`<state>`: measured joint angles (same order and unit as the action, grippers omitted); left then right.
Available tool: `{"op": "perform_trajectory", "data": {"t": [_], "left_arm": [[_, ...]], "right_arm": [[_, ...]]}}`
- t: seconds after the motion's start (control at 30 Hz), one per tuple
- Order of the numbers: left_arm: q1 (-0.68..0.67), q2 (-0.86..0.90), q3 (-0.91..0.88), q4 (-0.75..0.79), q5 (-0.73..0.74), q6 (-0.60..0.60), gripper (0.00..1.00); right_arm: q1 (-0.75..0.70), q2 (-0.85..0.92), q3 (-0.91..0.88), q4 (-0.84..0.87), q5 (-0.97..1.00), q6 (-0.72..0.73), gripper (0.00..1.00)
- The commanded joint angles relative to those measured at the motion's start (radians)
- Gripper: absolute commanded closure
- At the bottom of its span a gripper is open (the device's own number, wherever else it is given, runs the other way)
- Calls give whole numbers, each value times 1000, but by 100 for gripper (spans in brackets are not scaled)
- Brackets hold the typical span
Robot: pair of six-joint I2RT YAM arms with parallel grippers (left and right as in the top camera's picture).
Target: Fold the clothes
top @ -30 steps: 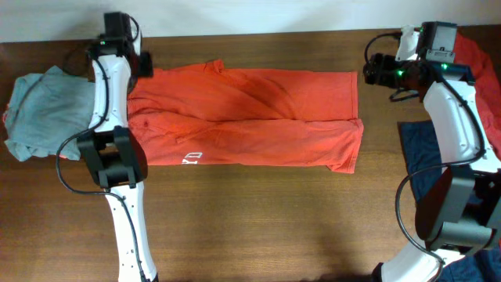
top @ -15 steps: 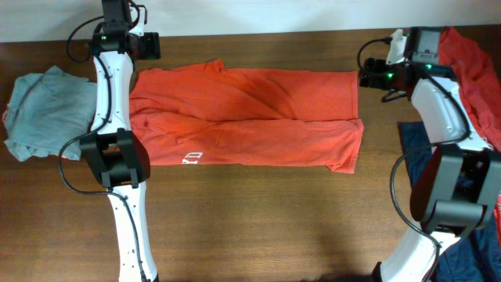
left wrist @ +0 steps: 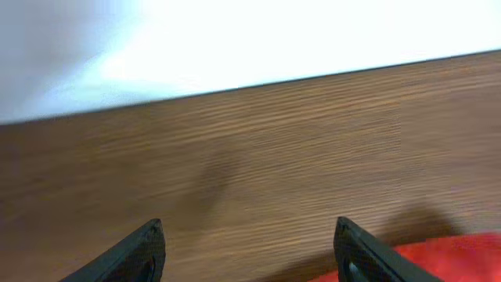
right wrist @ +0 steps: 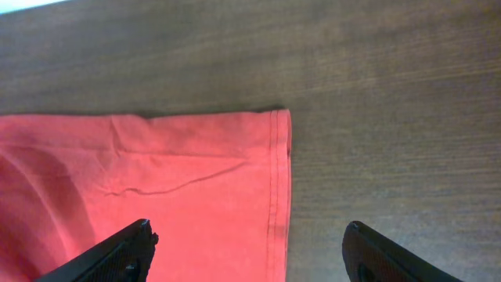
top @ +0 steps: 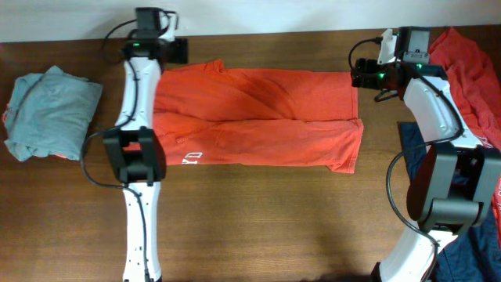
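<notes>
T-shirt (top: pixel 258 117), orange-red, spread flat: left gripper (left wrist: pixel 249 235) and right gripper (right wrist: pixel 249 235) are being held parted and empty at its far corners, presumably for the next fold.

White lettering (top: pixel 192 158) on orange-red T-shirt (top: pixel 258 117) unreadable; navy garment (top: pixel 409 149) mostly behind right arm (top: pixel 440 117).

The brown wooden table (top: pixel 258 227) in front of me carries four garments. At its centre the orange-red T-shirt (top: pixel 258 117) lies flat as a long band running from 9 to 3 o'clock, with its white lettering (top: pixel 192 158) on the near edge toward 8 o'clock. At 9 o'clock, well apart from it, a pale grey-green garment (top: pixel 51 110) sits folded. A red garment (top: pixel 470 59) is heaped at 2 o'clock. A navy garment (top: pixel 409 149) lies at 3 o'clock, only partly in view.
</notes>
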<state>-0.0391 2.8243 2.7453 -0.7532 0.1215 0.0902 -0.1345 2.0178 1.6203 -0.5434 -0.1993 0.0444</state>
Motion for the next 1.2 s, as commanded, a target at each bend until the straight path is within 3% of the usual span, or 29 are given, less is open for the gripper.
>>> {"op": "perform_trajectory", "data": {"t": [0.0,0.57,0.6,0.67,0.7,0.77,0.93,0.97,1.03,1.17], "left_arm": [[-33,45,3,-19,20,20,31],[-36,89,6,-134,14,20,36],[-36,89,6,-153,14,20,39],[-36,89,6,-176,17,20,66],[-37,89,6,-182,22,20,73],[-40,89,6,-201,31,20,79],[-52,89,6,-229,32,20,78],[-53,89,6,-229,32,20,82],[-53,89,9,-229,32,20,100],[-52,75,66,-243,13,19,100]], "right_arm": [[16,1,18,-14,16,-8,19],[16,1,18,-43,16,-11,19],[16,1,18,-44,16,-11,19],[16,1,18,-43,16,-11,19],[16,1,18,-43,16,-11,19],[16,1,18,-43,16,-11,19],[16,1,18,-46,16,-11,19],[16,1,18,-48,16,-11,19],[16,1,18,-52,16,-11,19],[16,1,18,-55,16,-11,19]]}}
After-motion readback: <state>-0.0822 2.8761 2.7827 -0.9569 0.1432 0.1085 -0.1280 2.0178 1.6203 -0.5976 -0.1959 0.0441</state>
